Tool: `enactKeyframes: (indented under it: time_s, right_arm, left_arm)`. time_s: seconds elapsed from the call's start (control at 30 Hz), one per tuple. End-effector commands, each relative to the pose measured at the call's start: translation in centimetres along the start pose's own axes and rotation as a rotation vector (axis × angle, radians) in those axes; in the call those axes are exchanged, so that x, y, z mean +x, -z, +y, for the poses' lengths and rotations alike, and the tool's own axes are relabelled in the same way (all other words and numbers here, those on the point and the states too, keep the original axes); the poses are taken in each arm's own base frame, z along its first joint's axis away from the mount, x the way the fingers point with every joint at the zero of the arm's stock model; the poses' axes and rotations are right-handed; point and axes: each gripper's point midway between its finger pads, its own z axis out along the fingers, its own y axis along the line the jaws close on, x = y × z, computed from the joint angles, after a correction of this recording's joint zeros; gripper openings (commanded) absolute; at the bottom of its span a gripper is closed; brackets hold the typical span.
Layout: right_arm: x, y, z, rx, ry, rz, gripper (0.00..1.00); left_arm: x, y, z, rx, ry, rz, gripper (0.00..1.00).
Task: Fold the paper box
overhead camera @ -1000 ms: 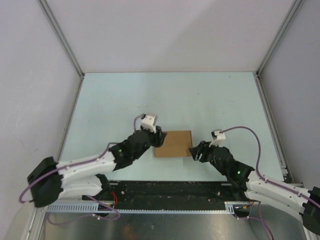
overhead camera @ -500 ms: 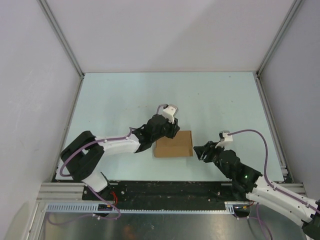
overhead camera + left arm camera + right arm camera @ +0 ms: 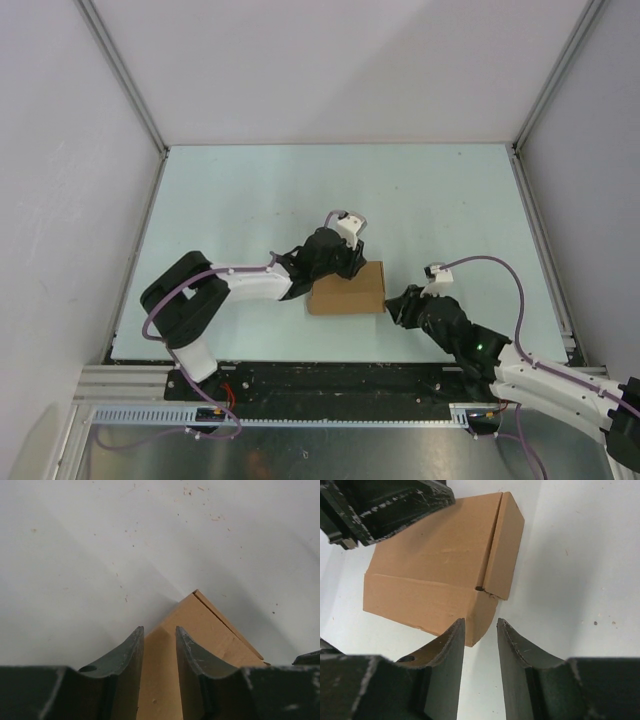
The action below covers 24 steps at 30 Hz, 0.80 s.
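1. The paper box (image 3: 347, 290), plain tan cardboard, lies on the pale table (image 3: 260, 190) near its front edge, between the two arms.
2. A narrow panel runs along one side of the box, set off by a crease.
3. The left gripper (image 3: 159, 630) sits over the box's far edge. Its jaws stand narrowly apart with cardboard between them. Whether they pinch it cannot be told.
4. The right gripper (image 3: 480, 625) sits at the near right corner. Its jaws stand apart, with the box's corner showing between them.
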Motion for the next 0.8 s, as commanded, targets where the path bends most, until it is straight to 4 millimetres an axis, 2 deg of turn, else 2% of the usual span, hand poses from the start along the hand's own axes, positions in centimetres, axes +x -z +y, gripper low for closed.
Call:
enactKeyframes:
  time_s: [0.0, 0.2, 0.77]
  right_arm:
    - [-1.1, -0.1, 1.4, -0.052, -0.032, -0.041, 0.38]
    - [-1.2, 0.2, 1.8, -0.081, -0.039, -0.045, 0.42]
    - [0.3, -0.4, 1.7, -0.081, -0.022, 0.015, 0.36]
  left_arm:
    - [-1.9, -0.8, -1.0, 0.056, -0.024, -0.047, 0.36]
    - [-1.2, -1.2, -1.1, 0.068, -0.020, -0.027, 0.36]
    - [-0.6, -1.5, -1.1, 0.074, -0.017, -0.013, 0.35]
